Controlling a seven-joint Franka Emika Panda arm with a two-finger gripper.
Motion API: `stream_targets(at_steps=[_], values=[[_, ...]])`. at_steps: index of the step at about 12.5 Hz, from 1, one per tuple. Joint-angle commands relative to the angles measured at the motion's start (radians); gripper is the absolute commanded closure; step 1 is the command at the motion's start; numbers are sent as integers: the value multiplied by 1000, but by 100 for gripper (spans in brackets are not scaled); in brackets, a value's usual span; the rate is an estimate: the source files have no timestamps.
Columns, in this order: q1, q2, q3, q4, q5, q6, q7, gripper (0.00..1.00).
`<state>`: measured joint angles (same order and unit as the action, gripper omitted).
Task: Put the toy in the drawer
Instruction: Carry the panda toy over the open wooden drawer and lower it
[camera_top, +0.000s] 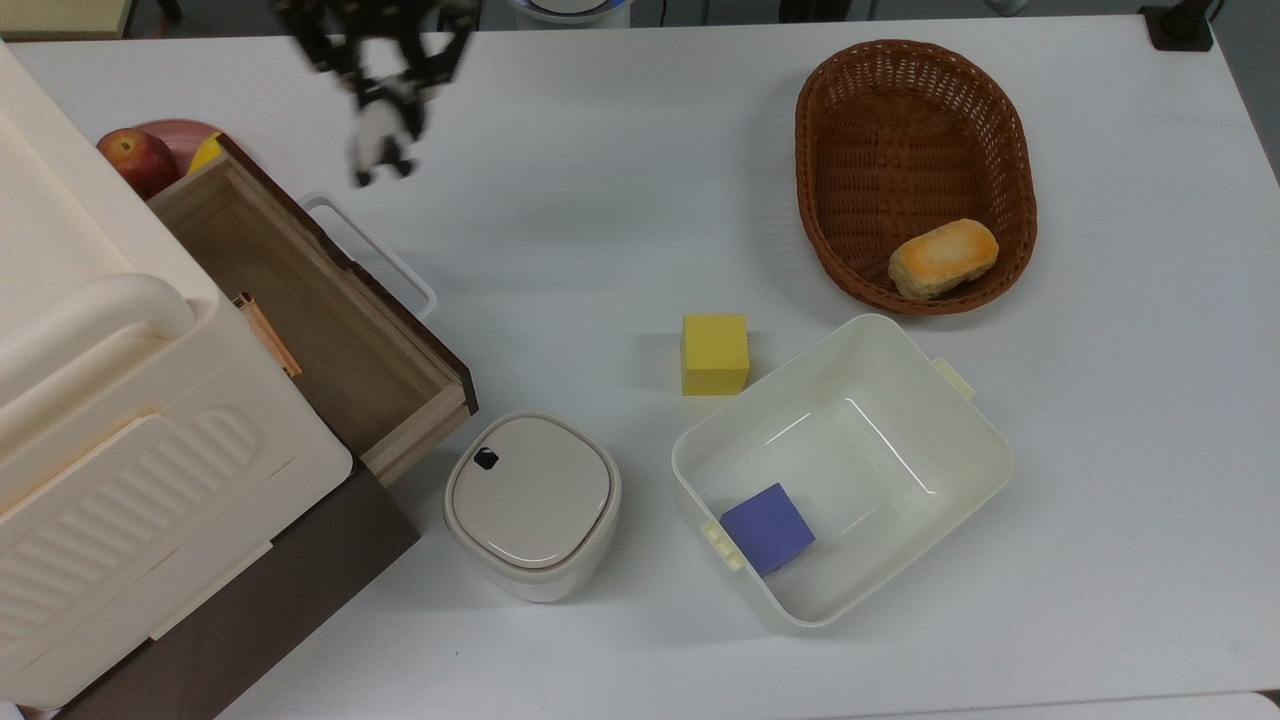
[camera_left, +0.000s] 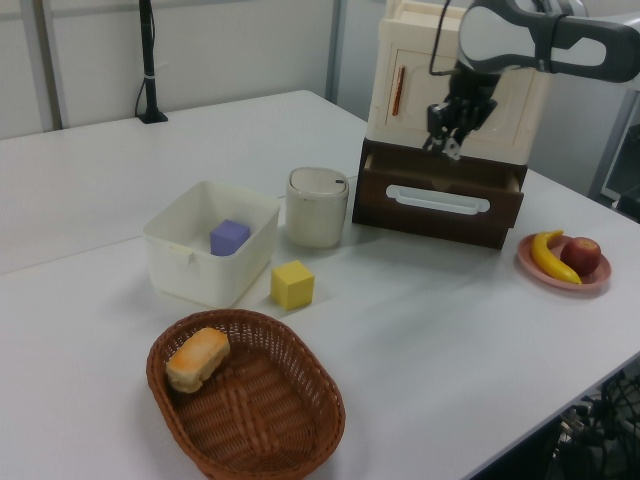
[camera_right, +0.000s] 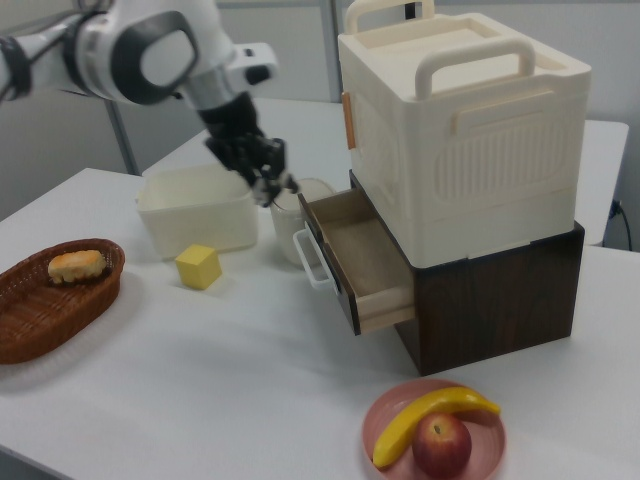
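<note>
Top view: the toy (camera_top: 380, 135) is kept pinched in the gripper (camera_top: 385, 85), raised clear of the table, so the drawer (camera_top: 300, 300) front can be cleared.

The toy (camera_top: 380, 135), a small black-and-white panda figure, hangs in the air clamped in the end effector (camera_top: 385, 95), just past the drawer's handle end in the top view. The drawer (camera_top: 300, 300), light wood with a dark front and white loop handle, stands pulled open.
</note>
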<state>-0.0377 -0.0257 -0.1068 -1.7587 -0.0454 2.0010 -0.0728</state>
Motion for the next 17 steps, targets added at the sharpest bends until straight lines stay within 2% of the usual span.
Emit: stream_targets(at_steps=[1, 3, 6, 10, 12, 14, 15, 16, 17], values=[[-97, 108, 1, 27, 29, 168, -32, 92], [-128, 179, -1, 39, 29, 284, -21, 91], [-159, 242, -1, 50, 24, 301, -32, 91], [-143, 303, 7, 47, 1, 302, -39, 90], [-125, 302, 12, 21, -34, 289, -54, 90], [-104, 299, 13, 16, -36, 247, -67, 90], [-87, 299, 13, 18, -36, 208, -76, 83], [-88, 296, 13, 18, -36, 206, -70, 37], [-94, 290, 13, 24, -34, 206, -65, 0]])
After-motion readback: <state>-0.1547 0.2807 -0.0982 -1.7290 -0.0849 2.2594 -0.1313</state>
